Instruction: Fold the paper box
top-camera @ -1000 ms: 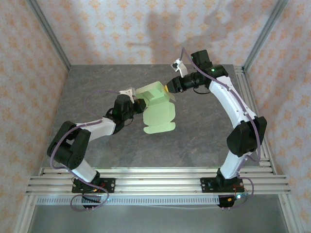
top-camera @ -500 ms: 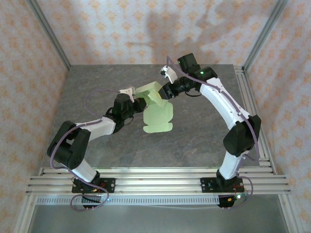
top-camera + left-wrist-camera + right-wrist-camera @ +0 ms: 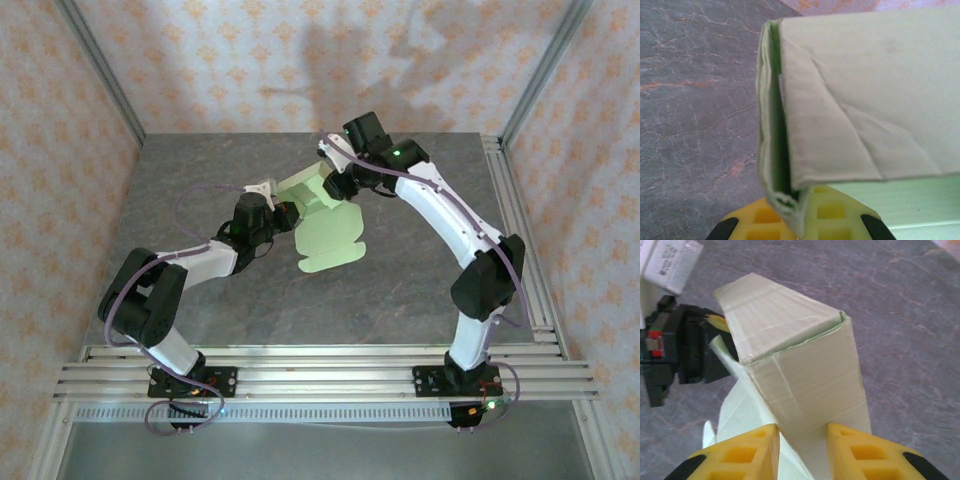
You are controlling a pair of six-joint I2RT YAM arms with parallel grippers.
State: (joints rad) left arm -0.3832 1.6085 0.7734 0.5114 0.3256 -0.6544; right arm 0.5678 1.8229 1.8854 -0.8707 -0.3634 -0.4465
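- Table (image 3: 200,290) — grey marbled top across the middle of the overhead frame; beneath the work.
- Paper box (image 3: 325,235) — pale green card, just above the centre of the overhead frame, between the two grippers.
  - Upper part stood up into a hollow, creased shell, filling the middle of the right wrist frame (image 3: 805,375) and the right half of the left wrist frame (image 3: 865,100).
  - Lower panel with rounded tabs held up above the table, reaching toward lower centre.
  - Judged partly done: walls up, but seam gaping at the shell's upper right corner in the right wrist frame, and tabbed panel not yet turned in or tucked.
- Right gripper (image 3: 335,187) — upper centre of the overhead frame, at the box's upper edge; jaws part open at the raised shell (image 3: 802,440).
- Left gripper (image 3: 285,215) — left of the box; clamped tight on a doubled paper edge, pinched at the bottom of the left wrist frame (image 3: 805,220).
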